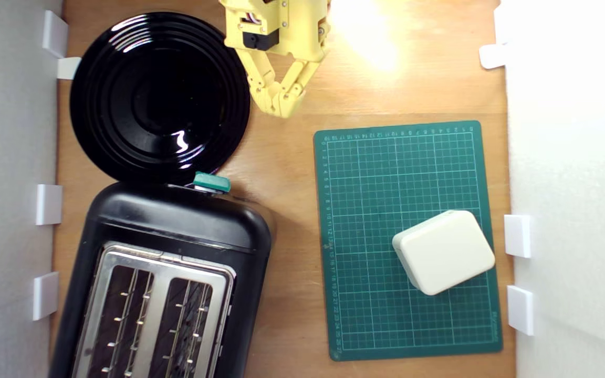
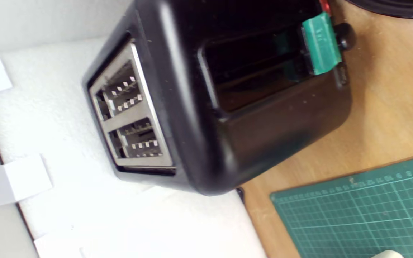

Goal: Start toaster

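Sat on a bare wooden table, walled in by white foam boards on either side. Largest of all, the black toaster, parked at the lower part of the exterior view's left, silver top plate up, both slots apparently empty though hard to tell. Just above it in that view, a round glossy black plate, rim touching or nearly touching the toaster's end. To the exterior view's right, a green cutting mat, carrying a small cream box toward its lower right corner. Smaller still, the yellow gripper near the top centre, hovering beside the plate, well apart from the toaster, fingertips pinched together on nothing. Smallest, the teal lever on the toaster's end face, by the plate; seemed down, at the bottom of its slot in the wrist view. Judged a finished step, lever already pressed. Next move would call for no more pressing, only staying clear of the toaster.
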